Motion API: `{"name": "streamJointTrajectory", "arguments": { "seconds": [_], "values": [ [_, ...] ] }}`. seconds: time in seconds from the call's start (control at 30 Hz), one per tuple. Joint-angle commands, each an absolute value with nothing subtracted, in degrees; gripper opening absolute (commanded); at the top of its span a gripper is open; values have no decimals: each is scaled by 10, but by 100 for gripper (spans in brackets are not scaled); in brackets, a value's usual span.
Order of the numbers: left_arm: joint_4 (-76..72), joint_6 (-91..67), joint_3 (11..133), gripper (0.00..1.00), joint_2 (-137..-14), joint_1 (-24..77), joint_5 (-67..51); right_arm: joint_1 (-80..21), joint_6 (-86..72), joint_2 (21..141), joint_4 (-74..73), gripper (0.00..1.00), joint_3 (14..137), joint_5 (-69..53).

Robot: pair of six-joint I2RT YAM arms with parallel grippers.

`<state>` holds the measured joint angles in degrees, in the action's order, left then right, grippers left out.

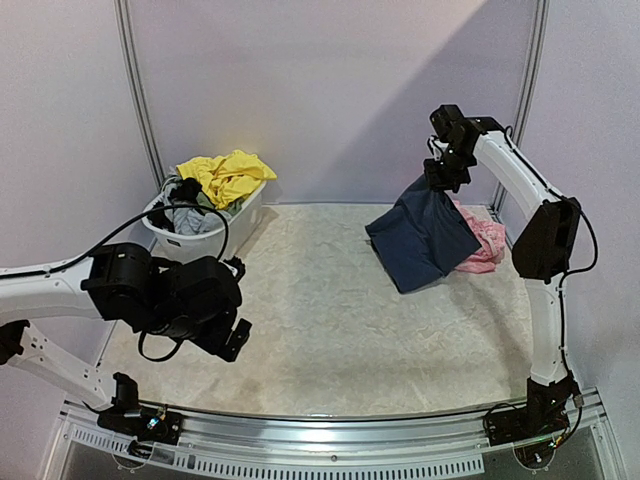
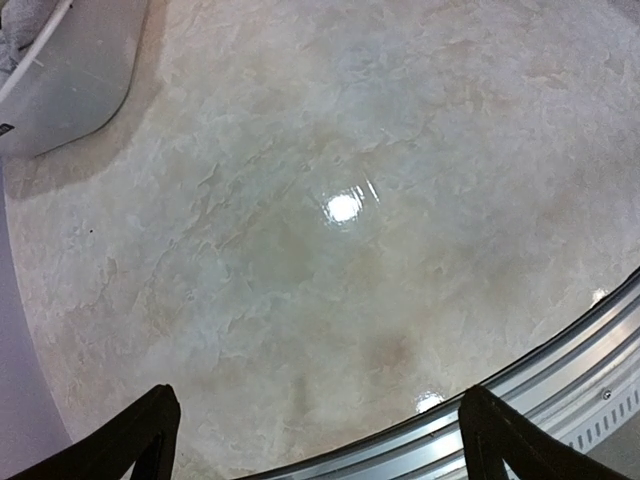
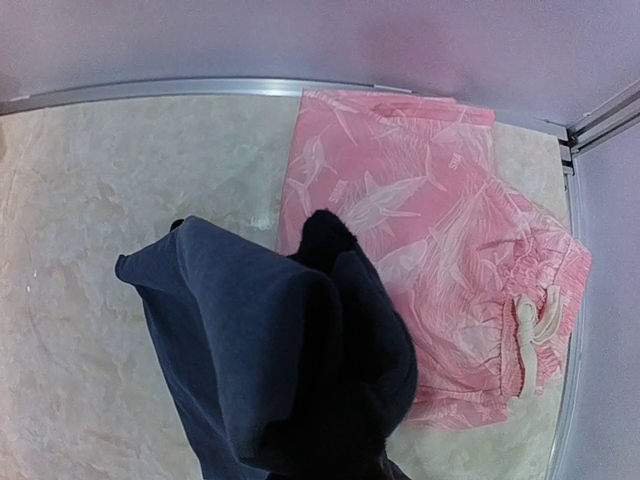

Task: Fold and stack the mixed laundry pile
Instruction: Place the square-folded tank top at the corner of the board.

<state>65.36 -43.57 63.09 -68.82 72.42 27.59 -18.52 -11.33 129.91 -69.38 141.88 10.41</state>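
Right gripper pinched shut on the navy garment. It hangs limp at the far right, its lower edge on the table, next to the pink patterned shorts lying flat.

Light, soft cloth that sags. I judge a corner or seam the best hold.

Left gripper spread wide, empty, near left.

Yellow piece heaped in the white tub, far left.

No legible writing.

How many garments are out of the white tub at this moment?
2. The navy garment hangs from the shut right gripper; the folded pink patterned shorts lie on the table behind it, far right. More are piled in the white tub, some possibly hidden.
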Motion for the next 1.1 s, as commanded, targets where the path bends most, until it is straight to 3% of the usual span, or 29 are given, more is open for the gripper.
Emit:
{"name": "streamJointTrajectory", "arguments": {
  "seconds": [0.0,0.5,0.77,1.07],
  "values": [
    [648,-415,647,100,-701,709,264,-178,-154,1308,-649,0,1451,134],
    [616,-404,656,99,-741,688,247,-161,-161,1303,-613,0,1470,143],
    [614,-408,674,99,-770,687,238,-145,-104,1293,-612,0,1472,64],
    [617,-411,693,98,-799,688,229,-126,-42,1285,-628,0,1472,79]
  ]
}}
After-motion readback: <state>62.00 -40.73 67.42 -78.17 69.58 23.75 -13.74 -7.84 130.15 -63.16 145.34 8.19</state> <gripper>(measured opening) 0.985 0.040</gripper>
